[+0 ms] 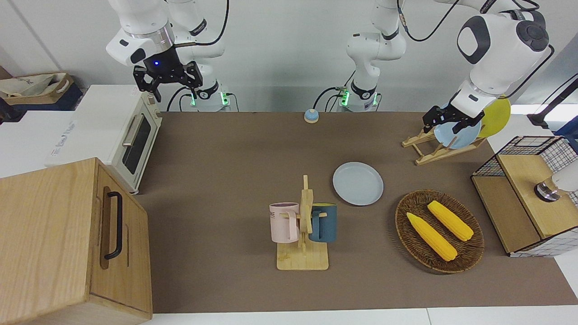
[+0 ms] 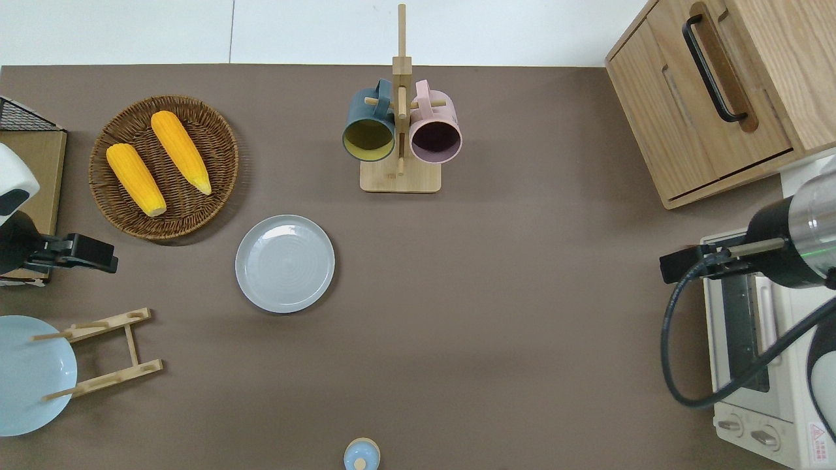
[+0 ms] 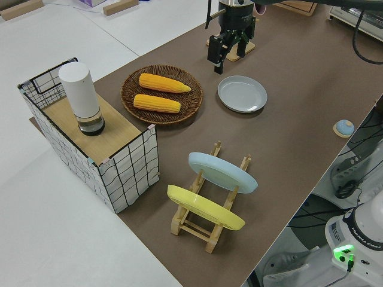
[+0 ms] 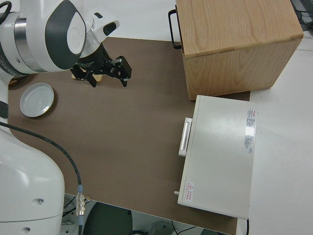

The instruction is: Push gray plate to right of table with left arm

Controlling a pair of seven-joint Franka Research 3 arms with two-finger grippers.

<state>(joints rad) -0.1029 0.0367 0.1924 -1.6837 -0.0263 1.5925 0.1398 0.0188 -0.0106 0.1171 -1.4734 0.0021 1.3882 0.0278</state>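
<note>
The gray plate (image 1: 358, 183) (image 2: 285, 263) (image 3: 242, 94) (image 4: 36, 100) lies flat on the brown table (image 1: 226, 180) (image 2: 522, 294), nearer to the robots than the mug rack and beside the wicker basket. My left gripper (image 1: 441, 125) (image 2: 98, 256) (image 3: 220, 57) hangs open in the air, holding nothing. In the overhead view it is over the table near the left arm's end, between the basket and the dish rack, well apart from the plate. My right gripper (image 1: 169, 88) (image 2: 679, 267) (image 4: 107, 81) is open and parked.
A wicker basket (image 2: 117, 215) holds two corn cobs. A mug rack (image 2: 400, 176) carries a blue and a pink mug. A dish rack (image 2: 111, 352) holds a sky-blue plate (image 2: 29, 372) and a yellow plate (image 3: 203, 206). A wire crate (image 1: 524, 198), toaster oven (image 1: 131, 140), wooden cabinet (image 1: 67, 234) and small bell (image 1: 311, 116) stand around.
</note>
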